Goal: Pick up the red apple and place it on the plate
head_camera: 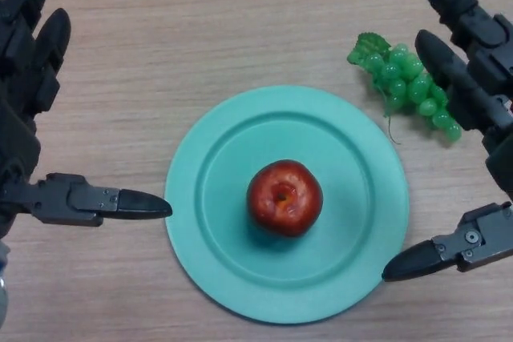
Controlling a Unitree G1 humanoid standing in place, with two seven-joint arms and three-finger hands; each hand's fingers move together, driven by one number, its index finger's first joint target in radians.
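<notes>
The red apple (284, 198) rests upright in the middle of the round teal plate (216, 246), stem dimple facing up. My left hand (28, 110) hangs at the view's left edge, fingers straight, its thumb tip just short of the plate's left rim. At the right edge my right hand (481, 78) is likewise spread, its thumb tip touching or hovering over the plate's lower right rim. Neither hand touches the apple.
A bunch of green grapes (405, 86) lies on the wooden table (200, 30) beyond the plate's upper right, partly under my right hand's fingers.
</notes>
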